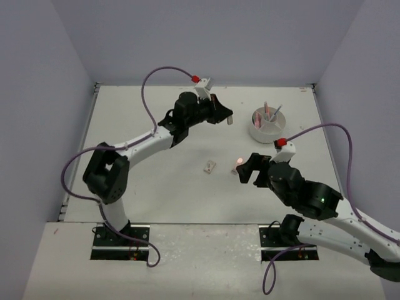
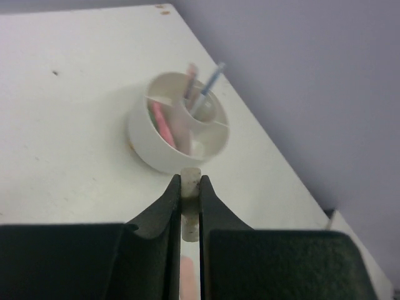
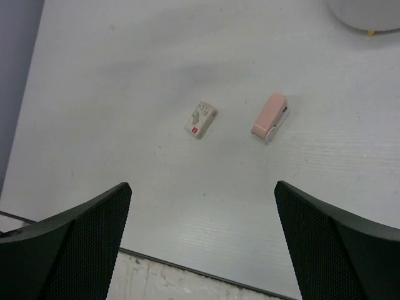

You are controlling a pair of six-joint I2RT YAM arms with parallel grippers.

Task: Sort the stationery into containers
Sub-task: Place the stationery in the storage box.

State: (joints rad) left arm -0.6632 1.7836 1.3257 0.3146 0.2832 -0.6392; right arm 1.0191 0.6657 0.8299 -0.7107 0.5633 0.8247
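White links [image 1: 147,145], black joints [image 1: 105,175]; purple cables [image 1: 148,94]; red plugs [image 1: 195,79]; green LED [image 1: 322,200].

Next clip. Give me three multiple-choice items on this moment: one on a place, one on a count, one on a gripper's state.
1. Where does the pink block lie?
A. against the back wall
B. on the table ahead of the right gripper
C. hanging off the near edge

2. How many small blocks lie loose on the table?
A. two
B. one
C. four

3. The left gripper is:
A. wide open
B. out of every view
C. closed on a thin whitish item

Answers:
1 B: the right wrist view shows it on bare tabletop beyond that open gripper.
2 A: only the pink block and a tan block lie there.
3 C: the left wrist view shows the item pinched.
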